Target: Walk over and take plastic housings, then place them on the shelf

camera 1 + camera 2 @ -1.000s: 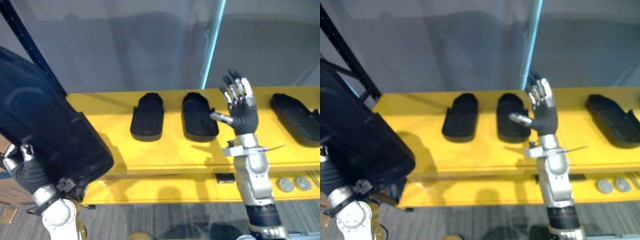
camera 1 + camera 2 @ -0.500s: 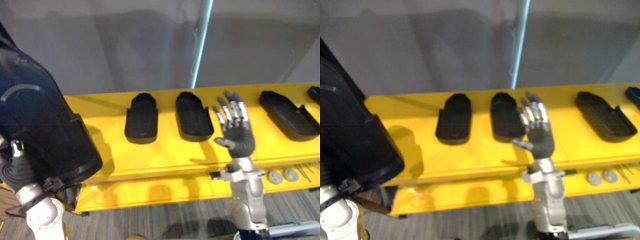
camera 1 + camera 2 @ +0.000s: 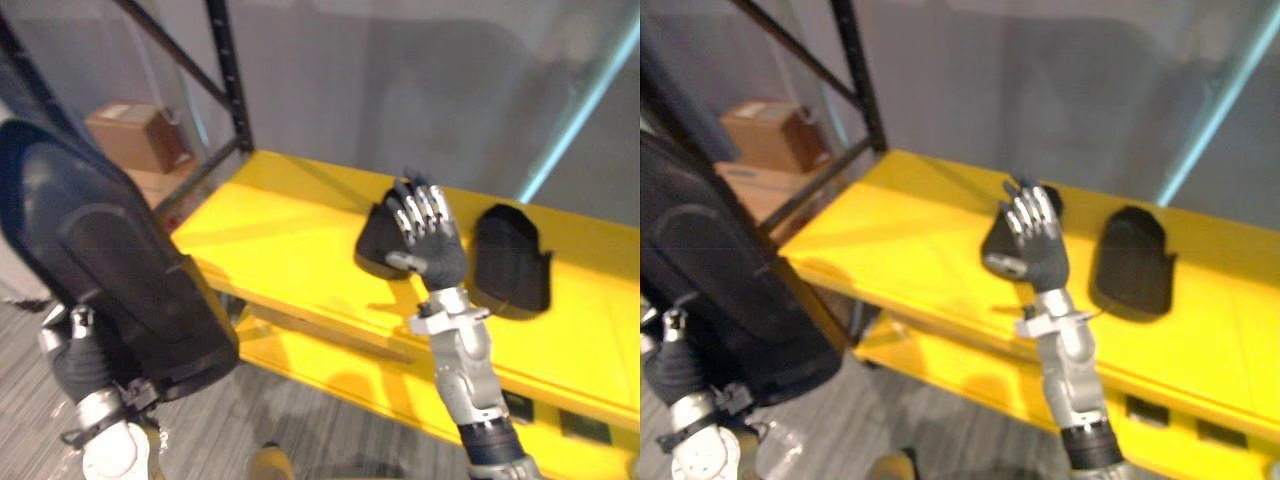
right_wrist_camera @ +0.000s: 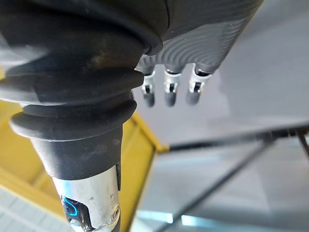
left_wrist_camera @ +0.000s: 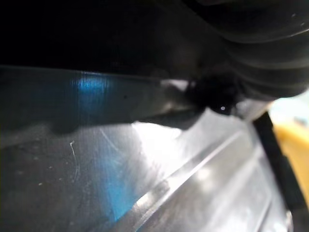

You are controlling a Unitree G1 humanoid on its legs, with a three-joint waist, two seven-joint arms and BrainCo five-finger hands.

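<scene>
At the lower left of the head views, the left hand (image 3: 78,360) sits under a large black moulded plastic housing (image 3: 120,270) with a rounded, raised panel on its face. The housing is raised upright above the wrist, clear of the shelf. The hand is mostly closed. The left wrist view shows glossy dark plastic from very close. The right hand (image 3: 432,245) is raised in front of the broad yellow shelf (image 3: 280,240), spread flat and holding nothing; the right wrist view shows its fingers (image 4: 167,94) straight. Just behind it on the shelf lies a smaller black plastic housing (image 3: 375,235), partly covered by the hand. A second black plastic housing (image 3: 510,260) of the same kind lies just to its right. A lower yellow tier (image 3: 330,370) runs beneath, with two small dark rectangular plates (image 3: 518,405) on its front, too small to read. A black metal rack upright (image 3: 228,80) stands at the shelf's left end. Beyond it sits a brown cardboard box (image 3: 135,135); any print on it is too blurred to tell. A teal slanted pole (image 3: 580,105) rises behind the shelf.
</scene>
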